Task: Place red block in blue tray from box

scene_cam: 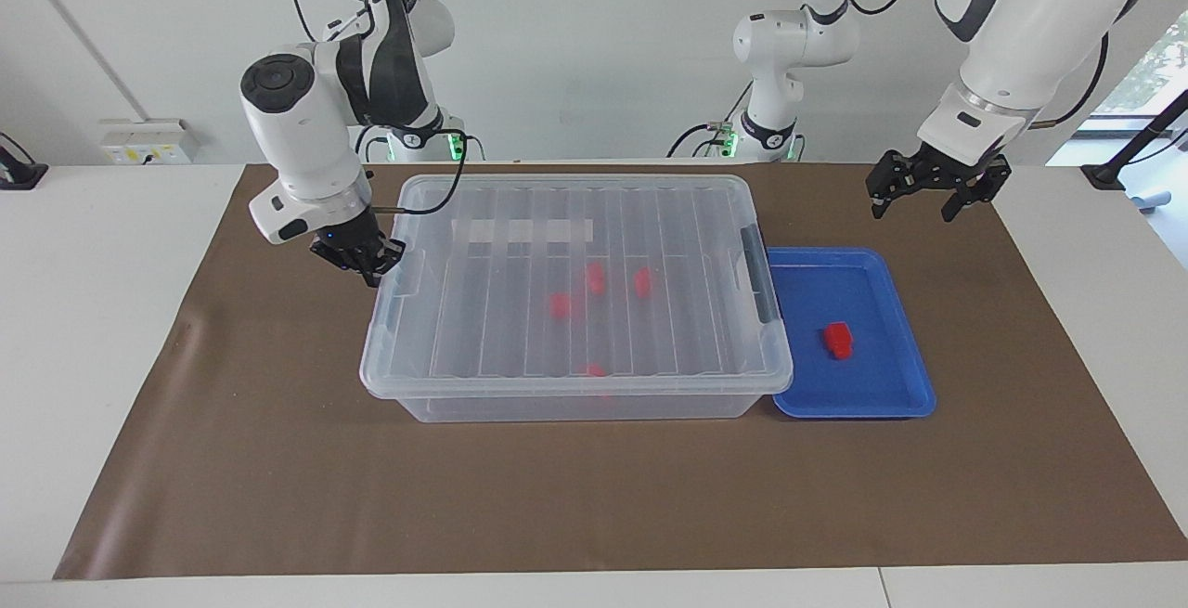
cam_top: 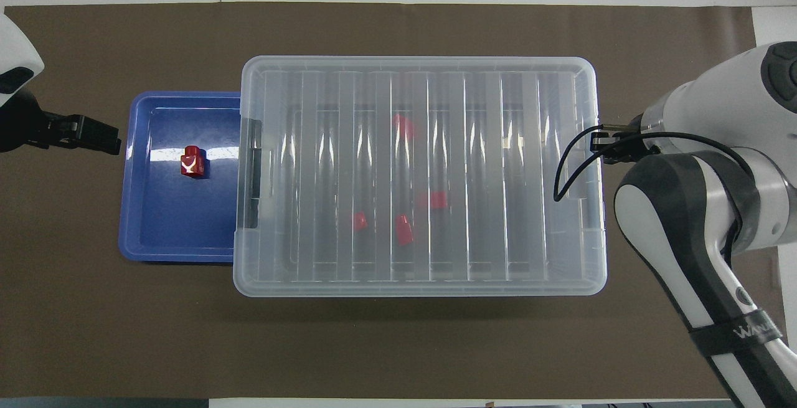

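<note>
On the brown mat (scene_cam: 278, 459) we see the box (scene_cam: 575, 385) with its ribbed lid (scene_cam: 650, 218) on, and four red blocks show blurred through it. Just beside it, toward the left arm's end, sits the blue tray (scene_cam: 891, 404), touching the box; one red block (scene_cam: 838, 340) lies in it. Our left gripper (scene_cam: 928, 200) hangs over the mat by the tray's outer end, fingers spread wide, holding nothing. Our right gripper (scene_cam: 357, 255) sits low against the box's end at the right arm's side; we cannot tell its finger state.
</note>
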Motion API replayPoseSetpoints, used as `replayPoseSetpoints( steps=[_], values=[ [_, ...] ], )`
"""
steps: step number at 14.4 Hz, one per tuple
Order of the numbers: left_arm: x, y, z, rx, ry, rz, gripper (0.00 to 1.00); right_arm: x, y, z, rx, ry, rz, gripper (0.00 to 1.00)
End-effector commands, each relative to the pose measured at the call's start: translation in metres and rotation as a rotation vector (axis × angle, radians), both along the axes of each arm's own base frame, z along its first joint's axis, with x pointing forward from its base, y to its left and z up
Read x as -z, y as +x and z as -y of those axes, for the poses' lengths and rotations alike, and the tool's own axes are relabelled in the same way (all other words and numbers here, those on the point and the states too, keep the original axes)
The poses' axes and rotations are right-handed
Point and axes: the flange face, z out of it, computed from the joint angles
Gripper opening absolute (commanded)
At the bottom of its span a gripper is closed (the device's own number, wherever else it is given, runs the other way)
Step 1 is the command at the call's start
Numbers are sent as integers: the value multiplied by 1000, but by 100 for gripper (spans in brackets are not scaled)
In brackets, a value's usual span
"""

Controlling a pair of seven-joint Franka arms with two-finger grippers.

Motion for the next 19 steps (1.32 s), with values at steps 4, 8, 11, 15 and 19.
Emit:
replayPoseSetpoints(
  steps=[4,8,11,15,19],
  values=[
    [3,-11,-20,10,-26,-18,100,-7,-6,12,14,19,-20,0],
    [-4,-16,-19,5,-29,-6,100,-49,-3,36,-21,54,-30,100],
    [-8,-17,-18,4,-31,3,100,-94,-5,56,2,59,-38,100],
    [-13,-16,-18,-2,-59,11,100,-137,-21,105,-21,71,-65,100],
    [-14,-18,-15,6,-58,8,100,-134,-31,141,-31,80,-74,100]
  ],
)
